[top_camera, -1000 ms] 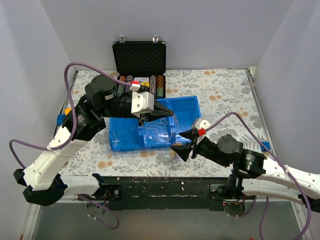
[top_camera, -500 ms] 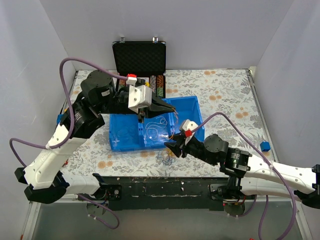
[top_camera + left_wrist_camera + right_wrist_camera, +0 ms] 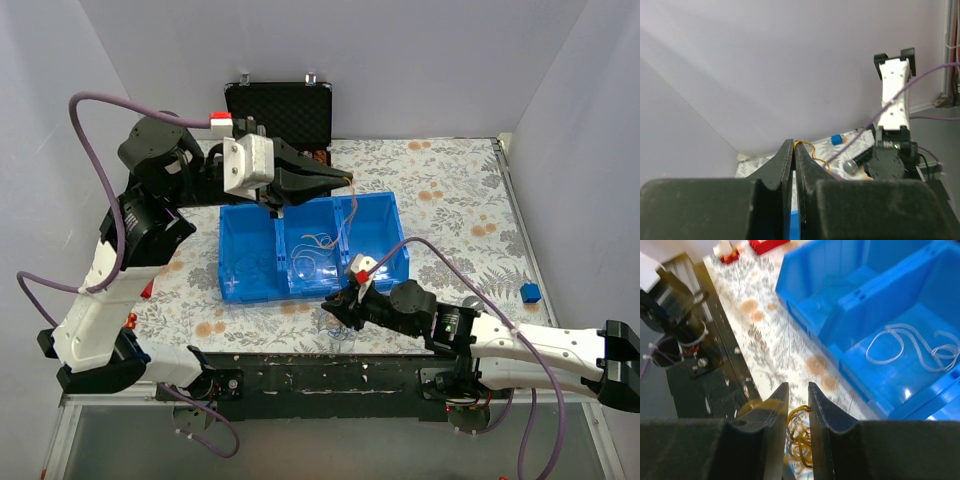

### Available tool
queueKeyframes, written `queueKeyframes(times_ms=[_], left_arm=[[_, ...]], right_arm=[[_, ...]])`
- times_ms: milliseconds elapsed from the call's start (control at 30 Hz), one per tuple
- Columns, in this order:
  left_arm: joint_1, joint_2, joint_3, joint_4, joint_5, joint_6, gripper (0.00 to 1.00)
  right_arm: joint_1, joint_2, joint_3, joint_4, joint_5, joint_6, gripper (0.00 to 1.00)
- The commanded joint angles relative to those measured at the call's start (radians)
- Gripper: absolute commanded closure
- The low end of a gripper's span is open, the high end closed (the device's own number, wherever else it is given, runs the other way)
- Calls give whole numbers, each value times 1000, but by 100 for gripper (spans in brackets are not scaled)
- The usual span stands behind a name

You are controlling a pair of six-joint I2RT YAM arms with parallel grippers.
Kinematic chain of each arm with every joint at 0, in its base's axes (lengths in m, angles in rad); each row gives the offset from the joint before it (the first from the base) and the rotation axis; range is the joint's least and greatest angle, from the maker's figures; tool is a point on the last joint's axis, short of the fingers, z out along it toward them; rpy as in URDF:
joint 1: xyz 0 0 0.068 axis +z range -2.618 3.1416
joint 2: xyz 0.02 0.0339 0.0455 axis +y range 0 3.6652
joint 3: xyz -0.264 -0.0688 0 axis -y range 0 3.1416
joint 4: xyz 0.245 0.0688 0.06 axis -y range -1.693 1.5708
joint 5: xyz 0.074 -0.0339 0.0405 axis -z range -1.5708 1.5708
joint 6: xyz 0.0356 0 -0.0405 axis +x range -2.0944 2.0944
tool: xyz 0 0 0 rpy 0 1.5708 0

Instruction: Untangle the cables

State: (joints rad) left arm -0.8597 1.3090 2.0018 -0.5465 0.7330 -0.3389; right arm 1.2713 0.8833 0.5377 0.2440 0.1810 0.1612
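Note:
My left gripper [image 3: 347,178] is raised above the blue tray [image 3: 232,282] and shut on a thin yellow cord [image 3: 352,207] that hangs from its tip. In the left wrist view the jaws [image 3: 794,146] pinch that yellow cord [image 3: 812,148]. My right gripper [image 3: 334,308] is low at the table's front edge, over a small clump of yellow and blue cords [image 3: 336,324]. In the right wrist view its fingers [image 3: 798,388] stand slightly apart astride the clump [image 3: 801,437]. Pale loops [image 3: 315,240] lie in the tray's middle compartment and also show in the right wrist view [image 3: 905,346].
An open black case [image 3: 278,112] with chips stands behind the tray. A small blue block [image 3: 530,292] lies at the right, a red piece [image 3: 148,290] at the left. The dark front edge [image 3: 330,360] is just below the clump.
My left gripper has risen, lifting the yellow cord. My right gripper has moved left and down to the clump at the front edge.

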Motion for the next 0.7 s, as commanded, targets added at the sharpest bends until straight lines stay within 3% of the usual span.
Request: queueKeyframes(times_ms=[0, 200, 433, 667], left_arm=[[2, 27, 153, 69, -37, 0, 100], [2, 38, 212, 206, -110, 67, 100], [2, -27, 71, 525, -221, 153, 100], [2, -68, -101, 540, -187, 202, 100]], right_arm=[[3, 35, -83, 29, -41, 54, 70], [3, 80, -163, 52, -49, 83, 70], [3, 123, -222, 58, -61, 92, 69], [3, 59, -170, 12, -45, 78, 56]])
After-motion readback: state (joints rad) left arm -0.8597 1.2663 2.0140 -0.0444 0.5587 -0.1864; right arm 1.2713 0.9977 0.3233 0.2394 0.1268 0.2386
